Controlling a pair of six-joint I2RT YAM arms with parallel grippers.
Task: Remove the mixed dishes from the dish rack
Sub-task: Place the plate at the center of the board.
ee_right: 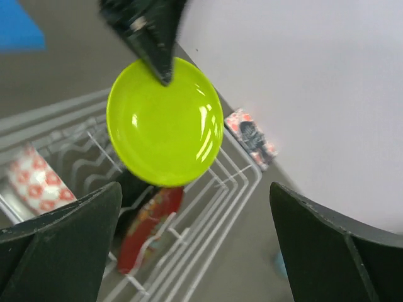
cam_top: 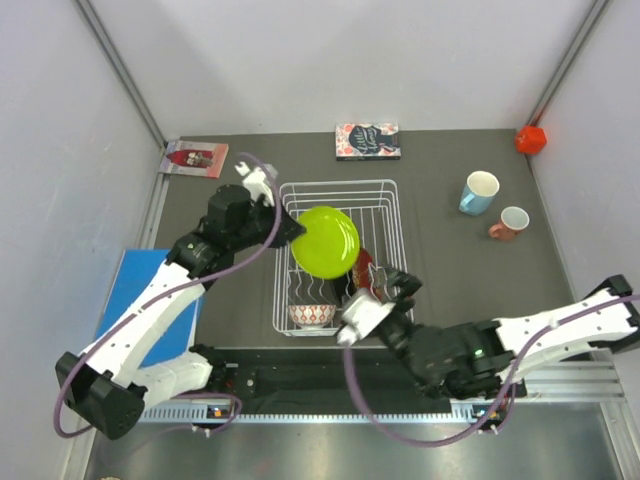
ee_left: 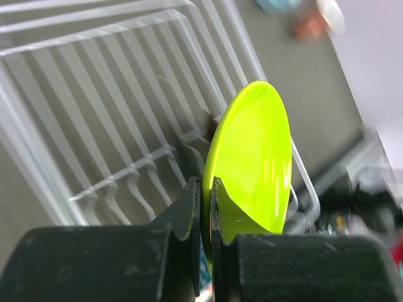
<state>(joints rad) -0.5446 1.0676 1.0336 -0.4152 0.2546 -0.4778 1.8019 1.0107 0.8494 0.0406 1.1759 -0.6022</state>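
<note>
My left gripper point(cam_top: 288, 228) is shut on the rim of the lime-green plate point(cam_top: 325, 242) and holds it above the white wire dish rack point(cam_top: 385, 196). The plate also shows in the left wrist view point(ee_left: 252, 163), edge-on between my fingers, and in the right wrist view point(ee_right: 165, 123). A red floral plate point(cam_top: 364, 268) stands in the rack, with a dark plate beside it point(ee_right: 132, 189). A small patterned bowl point(cam_top: 312, 315) sits at the rack's near end. My right gripper point(cam_top: 385, 290) is open by the rack's near right corner, beside the red plate point(ee_right: 151, 226). A light-blue mug point(cam_top: 479, 192) and a salmon-pink mug point(cam_top: 511, 222) stand on the table to the right.
Two flat books lie at the back: one at far left point(cam_top: 193, 158), one behind the rack point(cam_top: 368, 141). A small red cube point(cam_top: 531, 139) sits at the far right corner. A blue mat point(cam_top: 135, 285) lies left under the left arm. Grey walls close both sides.
</note>
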